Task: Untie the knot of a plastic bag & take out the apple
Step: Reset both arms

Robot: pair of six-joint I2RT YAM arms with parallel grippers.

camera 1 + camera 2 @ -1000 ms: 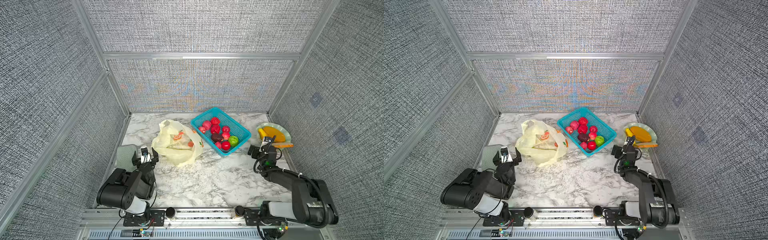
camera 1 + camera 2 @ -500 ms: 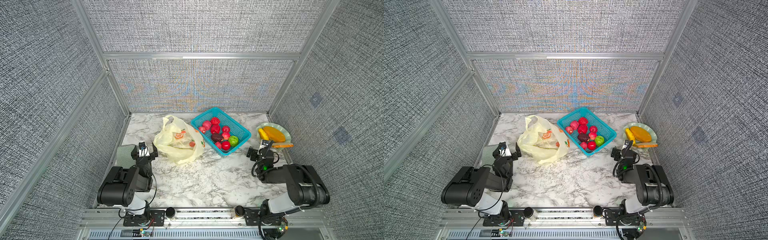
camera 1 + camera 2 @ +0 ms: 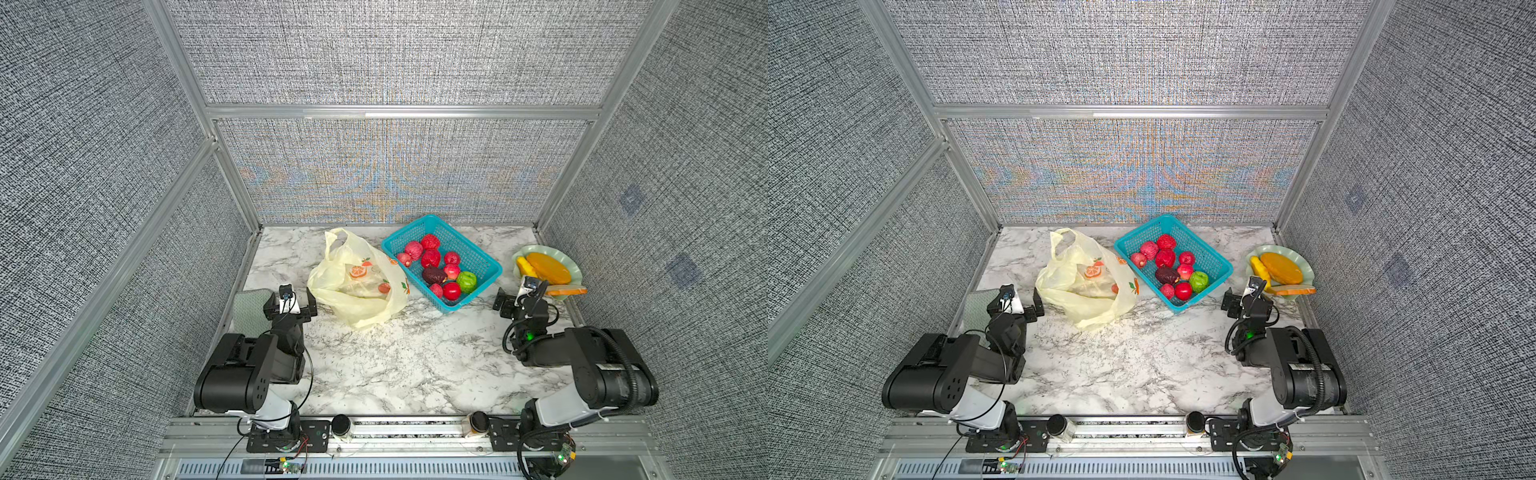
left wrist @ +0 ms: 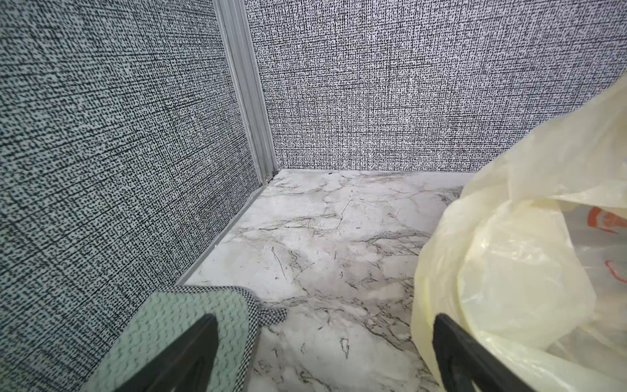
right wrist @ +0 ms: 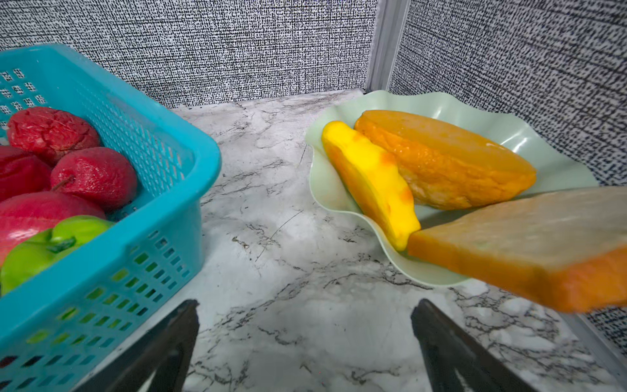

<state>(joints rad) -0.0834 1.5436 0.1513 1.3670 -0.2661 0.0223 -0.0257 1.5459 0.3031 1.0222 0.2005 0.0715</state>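
The pale yellow plastic bag (image 3: 357, 286) (image 3: 1084, 286) printed with orange slices lies on the marble table, one handle loop (image 3: 336, 241) standing up at its far end. No tied knot shows in any view. A small red round shape (image 3: 384, 287) shows through the bag; I cannot tell whether it is the apple or print. My left gripper (image 3: 291, 305) (image 3: 1016, 306) (image 4: 322, 319) is open and empty, low over the table, with one finger (image 4: 451, 339) right beside the bag's edge. My right gripper (image 3: 519, 297) (image 3: 1246, 297) (image 5: 305, 305) is open and empty over bare marble.
A teal mesh basket (image 3: 478, 253) (image 5: 163, 190) with several red fruits and a green one stands right of the bag. A pale green plate (image 3: 569, 262) (image 5: 325, 190) holds yellow and orange food pieces at the far right. A green cloth (image 3: 249, 309) (image 4: 190, 322) lies under my left gripper's other finger.
The right arm's elbow has shifted, the grippers staying near the same spots. The bag's handle loop stands higher than a second ago.
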